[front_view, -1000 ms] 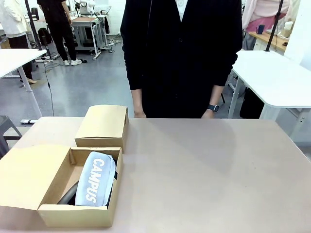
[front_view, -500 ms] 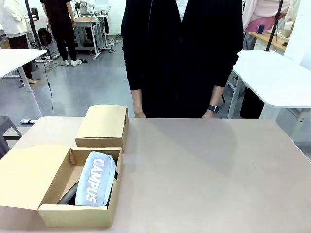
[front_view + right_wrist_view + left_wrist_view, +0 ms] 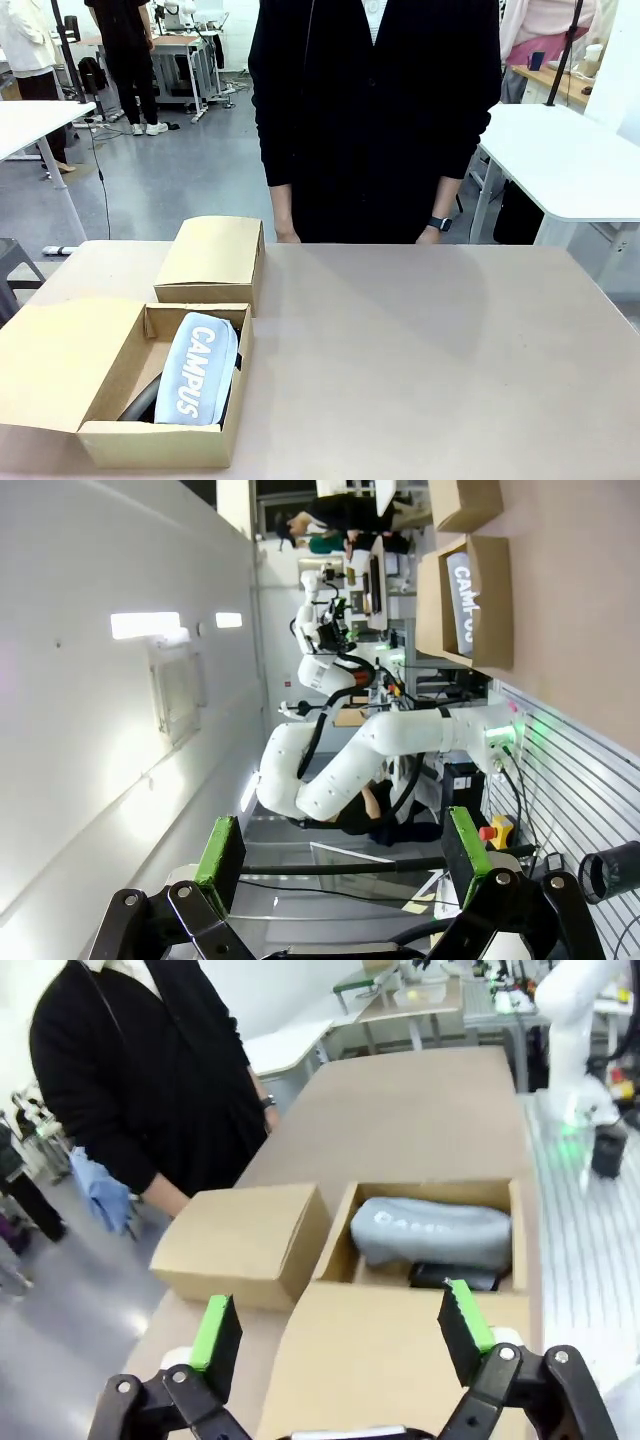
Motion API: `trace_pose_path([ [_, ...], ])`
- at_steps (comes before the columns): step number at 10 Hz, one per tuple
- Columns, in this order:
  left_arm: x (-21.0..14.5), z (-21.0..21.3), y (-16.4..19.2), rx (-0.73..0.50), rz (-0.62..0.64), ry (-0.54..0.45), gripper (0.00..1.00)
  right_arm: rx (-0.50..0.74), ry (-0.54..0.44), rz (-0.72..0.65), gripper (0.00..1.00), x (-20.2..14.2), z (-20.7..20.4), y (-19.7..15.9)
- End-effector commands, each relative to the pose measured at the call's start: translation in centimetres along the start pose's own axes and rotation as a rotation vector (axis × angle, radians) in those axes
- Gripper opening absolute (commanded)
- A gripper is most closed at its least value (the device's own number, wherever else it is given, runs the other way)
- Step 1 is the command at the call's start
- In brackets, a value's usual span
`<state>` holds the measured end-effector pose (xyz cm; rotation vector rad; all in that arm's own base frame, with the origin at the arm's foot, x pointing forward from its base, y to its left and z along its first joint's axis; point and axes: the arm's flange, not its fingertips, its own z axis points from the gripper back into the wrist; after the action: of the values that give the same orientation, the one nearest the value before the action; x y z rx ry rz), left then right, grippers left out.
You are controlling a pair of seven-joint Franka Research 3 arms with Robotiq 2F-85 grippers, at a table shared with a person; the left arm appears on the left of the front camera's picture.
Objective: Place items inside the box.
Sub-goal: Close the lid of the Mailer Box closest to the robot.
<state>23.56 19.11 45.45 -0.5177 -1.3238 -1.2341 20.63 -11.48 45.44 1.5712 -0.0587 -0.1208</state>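
Observation:
An open cardboard box [image 3: 160,445] stands at the table's near left corner, its lid flap folded out to the left. Inside lies a grey pencil case [image 3: 195,368] lettered "CAMPUS". A dark item [image 3: 143,402] shows partly from under it; I cannot tell what it is. In the left wrist view my left gripper [image 3: 338,1328] is open off to the side of the box [image 3: 335,1245], pointing nearly level across toward the pencil case [image 3: 430,1232] and the dark item [image 3: 455,1277]. My right gripper [image 3: 342,848] is open, holds nothing, and is far from the box [image 3: 430,600].
A closed cardboard box [image 3: 212,258] sits just behind the open one. A person in black stands at the far edge, a hand [image 3: 288,237] at the table's rim. The left arm [image 3: 350,760] shows in the right wrist view. Bare tabletop [image 3: 430,360] stretches right.

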Motion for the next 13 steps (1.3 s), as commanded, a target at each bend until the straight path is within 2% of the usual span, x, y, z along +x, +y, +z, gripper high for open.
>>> trace_pose_path([
  [1,2.1,-1.2,0.5,-0.025,0.067,0.005,1.0,0.011,-0.003,0.002,1.0,-0.1,0.0,0.6],
  [3,2.1,-1.2,0.5,-0.025,0.067,0.005,1.0,0.011,-0.003,0.002,1.0,-0.1,0.0,0.6],
  [4,0.0,-0.4,0.1,-0.012,0.023,0.007,1.0,0.011,-0.003,0.002,1.0,-0.1,0.0,0.6],
  [5,-2.1,-1.6,1.4,-0.191,0.071,0.083,1.0,0.011,-0.003,0.002,1.0,-0.1,0.0,0.6],
  [6,-4.5,-1.2,3.0,-0.255,0.12,0.116,1.0,0.011,-0.003,0.002,1.0,-0.1,0.0,0.6],
  [7,-6.7,-0.8,4.2,-0.242,0.132,0.186,1.0,0.011,-0.003,0.002,1.0,-0.1,0.0,0.6],
  [9,-10.9,-1.1,4.2,-0.222,0.05,0.327,1.0,0.011,-0.003,0.002,1.0,-0.1,0.0,0.6],
  [10,-12.7,-1.4,4.2,-0.229,0.079,0.375,1.0,0.011,-0.003,0.002,1.0,-0.1,0.0,0.6],
  [13,-16.8,-1.9,3.7,-0.099,0.083,0.571,1.0,0.011,-0.003,0.002,1.0,-0.1,0.0,0.6],
])
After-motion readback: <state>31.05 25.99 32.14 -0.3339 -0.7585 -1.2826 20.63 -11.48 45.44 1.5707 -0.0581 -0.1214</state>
